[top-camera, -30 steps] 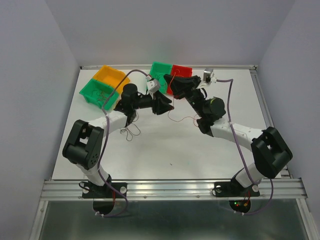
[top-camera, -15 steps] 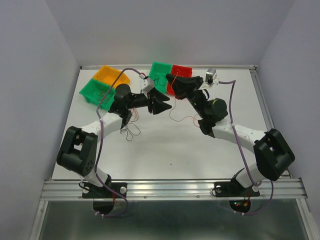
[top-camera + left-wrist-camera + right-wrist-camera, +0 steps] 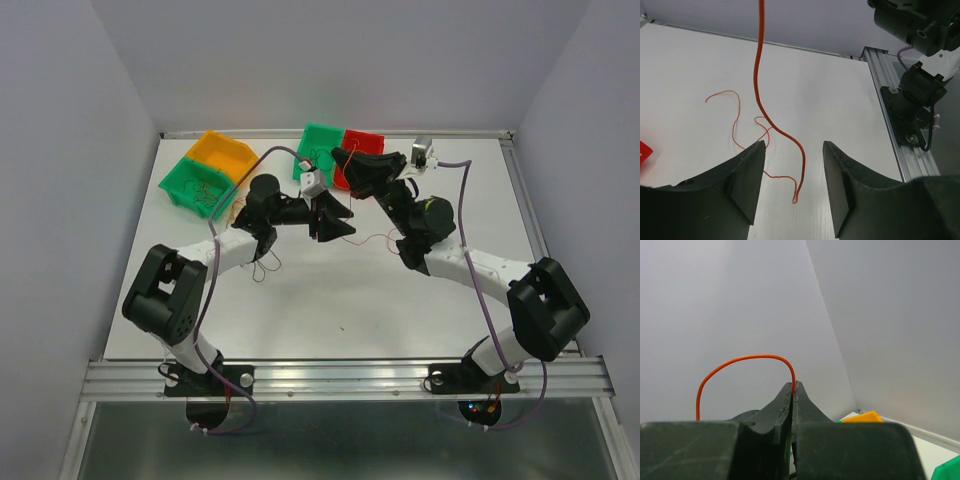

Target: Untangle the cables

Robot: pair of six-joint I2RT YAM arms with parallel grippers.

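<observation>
The right gripper (image 3: pixel 793 387) is clamped shut on the orange cable (image 3: pixel 760 75) and holds it up off the table (image 3: pixel 400 300), toward the far middle by the bins. The cable arcs out of the pinch and hangs straight down.

The left gripper (image 3: pixel 792 170) sits just under it with its jaws apart. The hanging length of the orange cable runs down to the table right in the gap between them and looks to touch neither finger. So nothing is gripped on that side yet.

The rest of the same cable (image 3: pixel 734 127) lies squiggled on the table below, and from the left wrist view it seems to cross behind the hanging part. It's hard to tell whether they're actually hooked together or just overlapping in the view. A little knot of dark cables (image 3: pixel 262 262) sits apart on the near left, by the left arm.

It looks like the step is pulling the orange cable free of the rest. The next move probably calls for the left jaws to close on that hanging length. It's super thin and floppy, so it could easily swing out of the gap. Once it's caught, the two grippers could draw apart and see if the rest of it pulls straight.
</observation>
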